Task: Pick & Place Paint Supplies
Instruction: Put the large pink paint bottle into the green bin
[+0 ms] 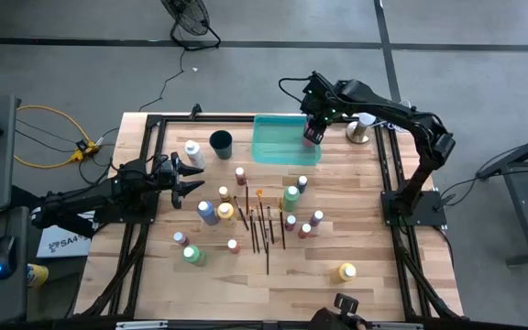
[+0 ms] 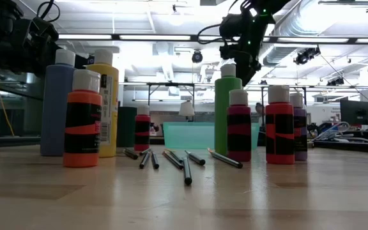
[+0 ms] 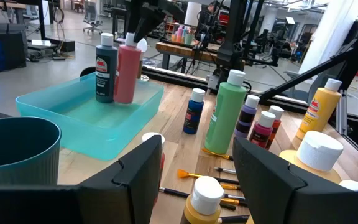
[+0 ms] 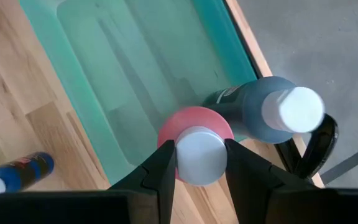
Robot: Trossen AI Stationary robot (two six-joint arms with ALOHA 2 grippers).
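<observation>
Over the tray's (image 1: 278, 147) right end, the R gripper (image 4: 199, 163) hangs with fingers pinching the pale cap of a pink bottle (image 4: 194, 127), bottle upright w/ its base down inside the tray, just beside a dark bottle (image 3: 105, 67) already standing there. Step in hand looks like the set-down: best done by lowering straight till the base sits flat on the tray floor, keeping a sliver of room off the dark bottle so it isn't knocked, then spreading the fingers only once weight is off them and lifting straight up. L gripper (image 1: 189, 174) waits left of the tray, near the cup (image 1: 221, 142), fingers spread, holding nothing. Rest of the supplies, bottles and brushes (image 1: 262, 225), lie scattered on the table (image 1: 374, 275) below the tray. R wrist view shows the cap grip itself, which the high view hides under the arm. L wrist view shows both bottles upright side by side in the tray; whether the pink base touches the floor yet, can't tell. Low view shows the tray only as a strip behind the bottles.
</observation>
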